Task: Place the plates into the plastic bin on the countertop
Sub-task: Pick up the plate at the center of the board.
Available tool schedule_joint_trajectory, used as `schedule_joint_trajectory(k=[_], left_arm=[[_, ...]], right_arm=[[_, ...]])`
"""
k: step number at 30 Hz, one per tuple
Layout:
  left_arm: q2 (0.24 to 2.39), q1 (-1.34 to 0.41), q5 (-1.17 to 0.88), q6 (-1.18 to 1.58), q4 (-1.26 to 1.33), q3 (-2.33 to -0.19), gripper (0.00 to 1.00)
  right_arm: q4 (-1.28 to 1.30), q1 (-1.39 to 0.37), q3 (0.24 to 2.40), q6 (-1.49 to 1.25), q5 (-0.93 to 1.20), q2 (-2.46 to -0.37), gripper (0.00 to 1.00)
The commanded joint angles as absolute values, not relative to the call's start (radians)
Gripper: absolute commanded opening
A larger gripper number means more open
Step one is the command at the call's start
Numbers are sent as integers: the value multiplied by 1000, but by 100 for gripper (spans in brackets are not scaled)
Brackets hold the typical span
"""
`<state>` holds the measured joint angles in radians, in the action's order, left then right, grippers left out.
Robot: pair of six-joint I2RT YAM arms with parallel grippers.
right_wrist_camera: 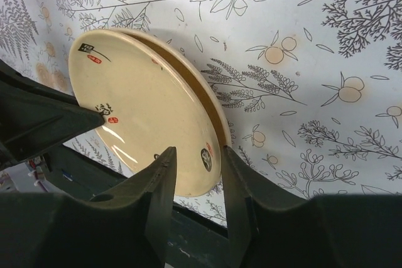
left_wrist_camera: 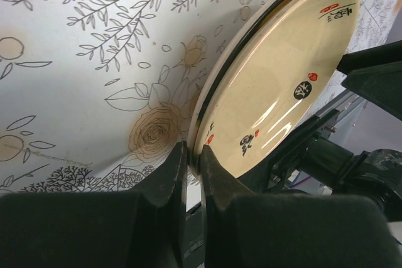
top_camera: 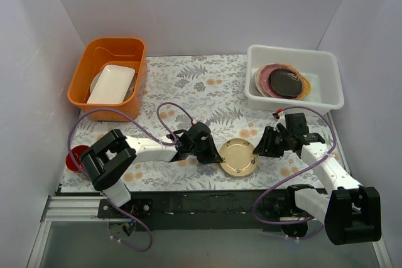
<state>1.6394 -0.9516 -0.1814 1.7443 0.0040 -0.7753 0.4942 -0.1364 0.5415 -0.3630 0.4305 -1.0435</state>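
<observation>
A round plate [top_camera: 238,157] lies face up at the front middle of the fern-patterned countertop [top_camera: 207,86]. My left gripper [top_camera: 213,152] is shut on its left rim; the left wrist view shows the fingers [left_wrist_camera: 191,152] pinching the cream edge of the plate [left_wrist_camera: 276,86]. My right gripper [top_camera: 260,149] is open at the plate's right side; in the right wrist view its jaws [right_wrist_camera: 198,155] stand either side of the plate's rim [right_wrist_camera: 144,111]. The whitish plastic bin [top_camera: 323,73] stands at the back right and holds a stack of plates, a black one [top_camera: 286,83] on top.
An orange tub [top_camera: 88,70] at the back left holds a white rectangular dish [top_camera: 112,84]. A small red disc [top_camera: 78,157] lies at the front left edge. Cables loop over the countertop beside both arms. The black mounting rail runs along the near edge.
</observation>
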Motion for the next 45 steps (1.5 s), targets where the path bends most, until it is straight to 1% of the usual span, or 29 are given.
schedule_joint_trajectory(k=[1,6,9,10,13,20,21,22,24,25,27,28,31,32,34,35,38,40,42,45], left_arm=[[1559,-950,-219,1752,101,-767,0],[1555,-948,-230,1753,118,-761,0],[1555,-948,-233,1755,123,-759,0],[1557,-948,-236,1755,124,-761,0],[1559,-946,-232,1753,117,-764,0],[1580,-948,-203,1733,40,-796,0],[1582,-946,-199,1732,32,-796,5],[1583,-948,-199,1732,32,-796,8],[1580,-946,-195,1730,29,-796,17],[1580,-946,-193,1729,29,-796,26],[1575,-948,-189,1727,23,-796,36],[1577,-946,-187,1726,21,-796,44],[1569,-948,-184,1724,21,-793,56],[1568,-946,-181,1724,21,-793,63],[1562,-948,-176,1723,18,-792,71],[1557,-948,-172,1723,18,-792,79],[1528,-948,-152,1724,18,-776,90],[1500,-948,-135,1727,23,-762,95],[1482,-946,-126,1730,28,-755,98],[1462,-946,-112,1735,22,-746,98]], right_arm=[[466,-149,543,-354,449,-1055,41],[459,-160,540,-356,453,-1052,36],[459,-167,545,-359,459,-1051,30],[459,-169,548,-359,459,-1051,26],[475,-176,563,-353,436,-1045,20],[511,-187,591,-336,385,-1046,18],[508,-189,591,-336,390,-1045,18],[508,-189,591,-337,394,-1045,17],[502,-190,592,-342,406,-1043,16],[500,-189,595,-345,410,-1042,16],[502,-190,601,-345,413,-1042,16],[502,-190,604,-348,416,-1042,15],[508,-190,620,-348,422,-1039,15],[511,-190,623,-348,425,-1039,15],[509,-192,627,-351,439,-1037,14],[509,-192,630,-354,442,-1035,14],[506,-192,634,-357,446,-1029,14],[509,-192,637,-359,446,-1026,13],[511,-192,637,-359,449,-1025,13],[511,-190,638,-360,453,-1022,12]])
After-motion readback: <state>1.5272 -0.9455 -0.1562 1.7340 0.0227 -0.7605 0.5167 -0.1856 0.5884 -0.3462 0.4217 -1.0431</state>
